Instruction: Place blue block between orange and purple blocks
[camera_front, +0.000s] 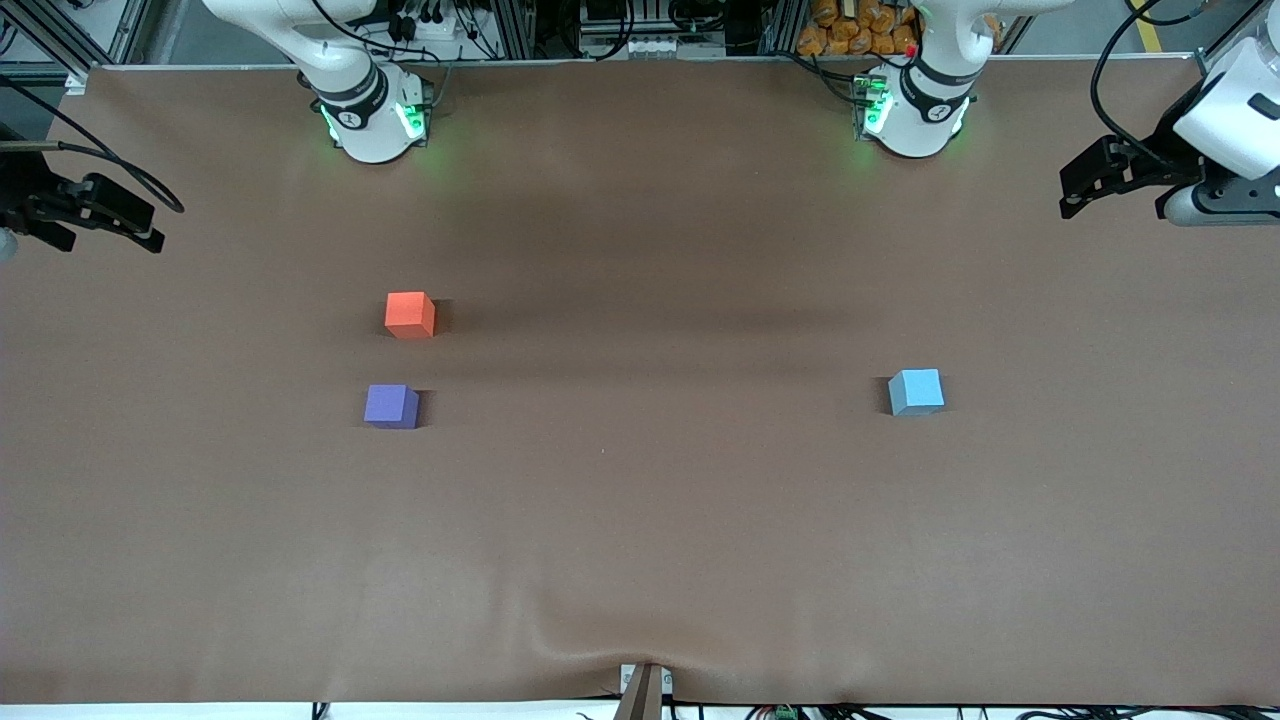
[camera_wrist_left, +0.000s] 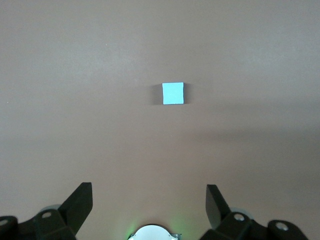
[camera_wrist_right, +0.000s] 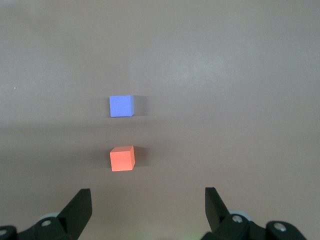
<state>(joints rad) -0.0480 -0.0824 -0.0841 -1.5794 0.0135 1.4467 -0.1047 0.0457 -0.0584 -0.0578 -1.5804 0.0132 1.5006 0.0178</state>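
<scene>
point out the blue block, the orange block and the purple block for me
blue block (camera_front: 915, 391): front view, on its top face.
orange block (camera_front: 409, 313): front view, middle of the cube.
purple block (camera_front: 390, 405): front view, middle of the cube.

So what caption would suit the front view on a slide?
Both open grippers, left and right, wait at the table's ends; blue block sits apart from orange and purple.

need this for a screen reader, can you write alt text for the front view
Three small cubes sit apart on a brown table: an orange block, a purple block just nearer the camera, and a light blue block toward the left arm's end. The left gripper and right gripper hang open over the table's ends, holding nothing.
</scene>
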